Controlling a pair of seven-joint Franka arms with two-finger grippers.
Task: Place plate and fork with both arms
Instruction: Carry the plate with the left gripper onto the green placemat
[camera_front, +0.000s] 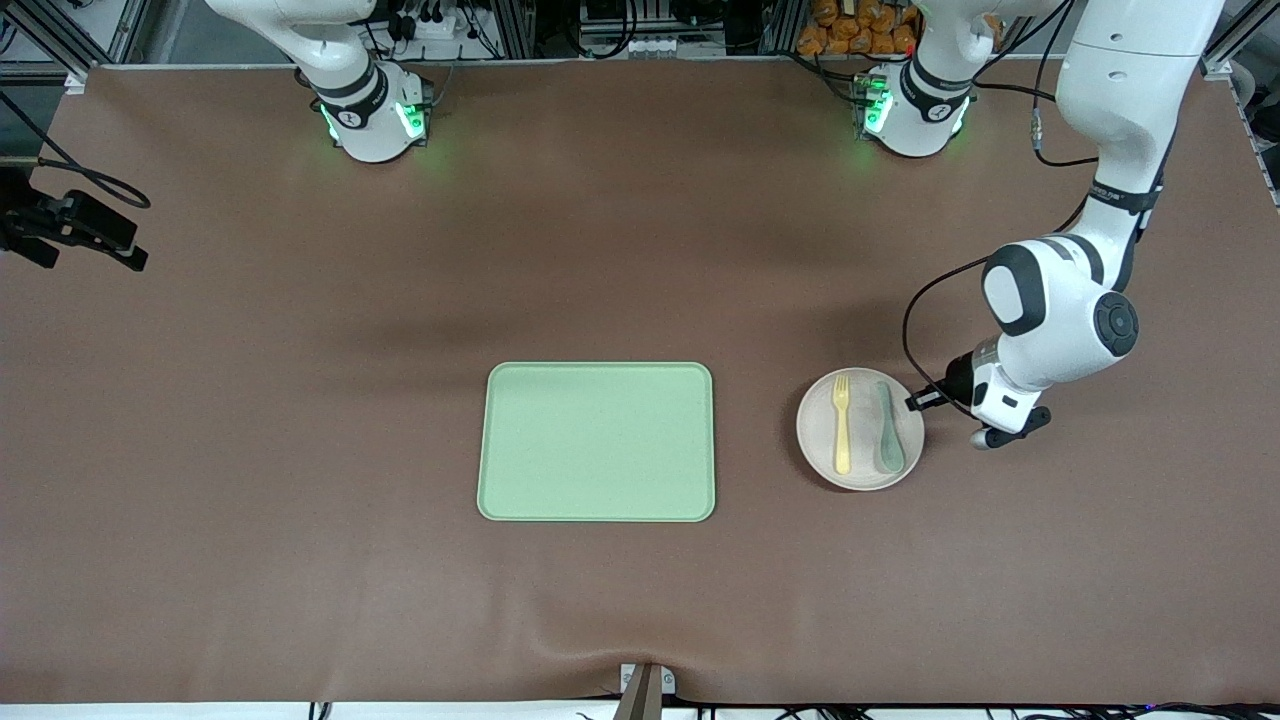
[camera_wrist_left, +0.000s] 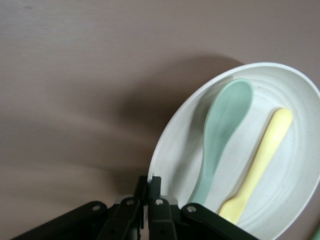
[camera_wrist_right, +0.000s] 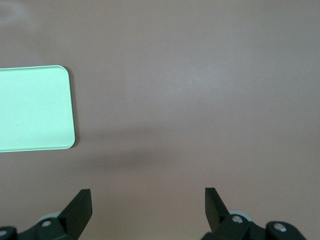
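A brown matte table covering (camera_front: 620, 250) spans nearly the whole front view, slightly rippled along its near edge, where a small metal bracket (camera_front: 646, 686) sits at the middle. Soft, even light from above casts blurred shadows on the covering. Along the far edge stand aluminium frame posts (camera_front: 520, 25), tangled black cables (camera_front: 620, 20) and a pile of orange-brown packets (camera_front: 860, 28). My black right gripper juts in above the table's edge.
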